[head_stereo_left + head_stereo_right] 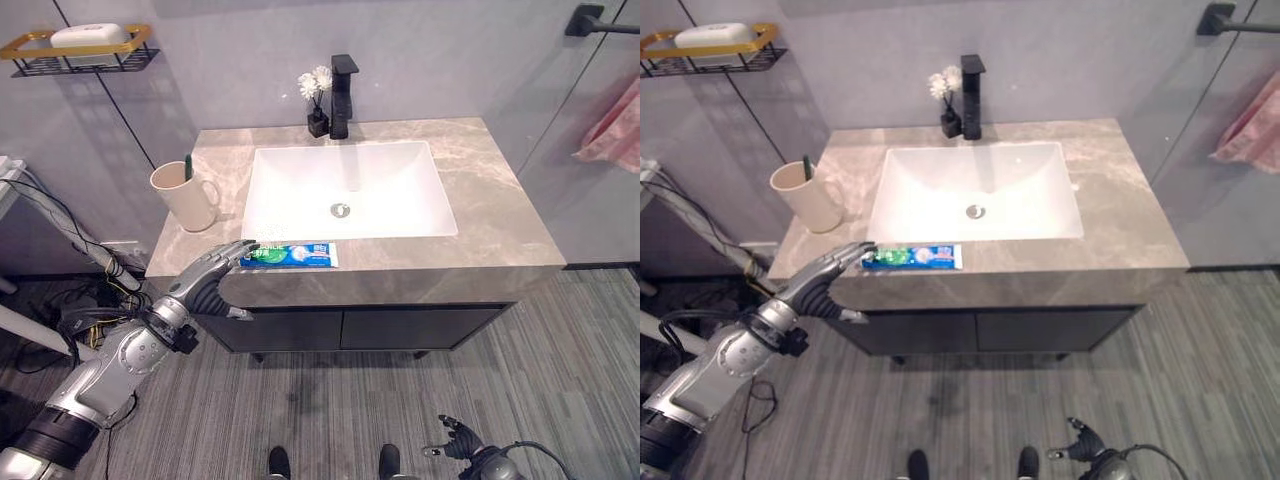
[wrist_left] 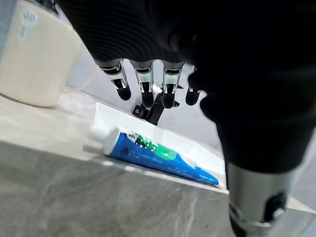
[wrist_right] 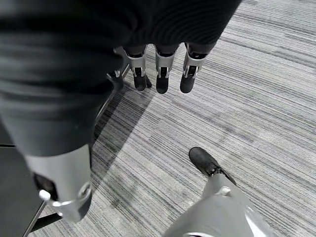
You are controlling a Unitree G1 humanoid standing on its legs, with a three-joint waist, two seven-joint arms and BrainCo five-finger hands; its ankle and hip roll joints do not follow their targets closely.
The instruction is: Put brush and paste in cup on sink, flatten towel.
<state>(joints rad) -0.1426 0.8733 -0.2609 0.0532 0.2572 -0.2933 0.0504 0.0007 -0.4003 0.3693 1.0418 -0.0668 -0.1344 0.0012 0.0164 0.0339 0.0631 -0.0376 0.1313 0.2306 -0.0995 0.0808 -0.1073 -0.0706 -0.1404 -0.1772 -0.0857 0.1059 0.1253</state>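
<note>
- The sink [image 1: 345, 190] sits in the middle of the desk [image 1: 500, 215], and the faucet [image 1: 342, 95] stands behind it at the back edge.
- A small vase of flowers [image 1: 317, 100] is just left of the faucet.
- The cup [image 1: 186, 196] stands on the desk left of the sink, with the brush [image 1: 188, 168] upright in it.
- The paste [image 1: 290, 255] lies flat along the desk's front edge, before the sink.
- The left hand [image 1: 215, 270] is at the paste's left end, fingers straight.
- The towel [image 1: 612, 128] hangs on the wall to the right.
- A shelf [image 1: 75, 50] holding soap [image 1: 90, 36] is on the wall, up left.
- The right hand [image 1: 455, 437] hangs low over the floor [image 1: 330, 410].
</note>
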